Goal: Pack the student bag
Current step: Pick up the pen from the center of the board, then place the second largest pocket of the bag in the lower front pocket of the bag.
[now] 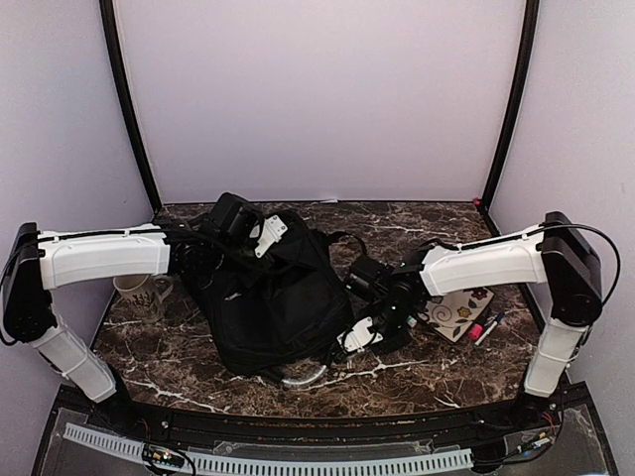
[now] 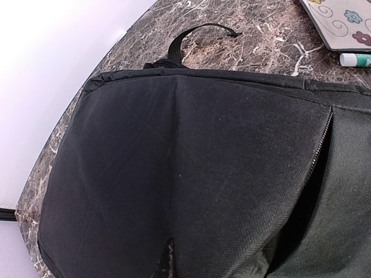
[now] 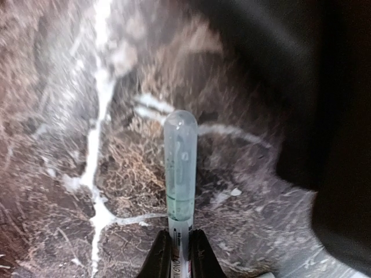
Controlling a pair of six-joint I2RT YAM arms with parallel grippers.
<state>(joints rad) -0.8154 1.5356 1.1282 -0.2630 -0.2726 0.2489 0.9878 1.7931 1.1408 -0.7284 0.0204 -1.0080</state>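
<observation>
There is one large black fabric backpack (image 1: 278, 297), one white ceramic mug (image 1: 137, 296) and one flower-patterned notebook (image 1: 458, 312). Four writing tools show: one clear-capped pen (image 3: 179, 162), one pink-tipped marker (image 1: 476, 330), one blue pen (image 1: 494, 321) and one green marker.

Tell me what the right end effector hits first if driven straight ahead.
Likely the marble table, touched first by the marker clamped in the right end effector; the student bag sits off to one side. Depth is unclear.

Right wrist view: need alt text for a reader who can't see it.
The right tool is shut on a marker with a translucent cap, which points away from the camera against the brown marble table. The black student bag fills the right edge of the view, blurred.
</observation>
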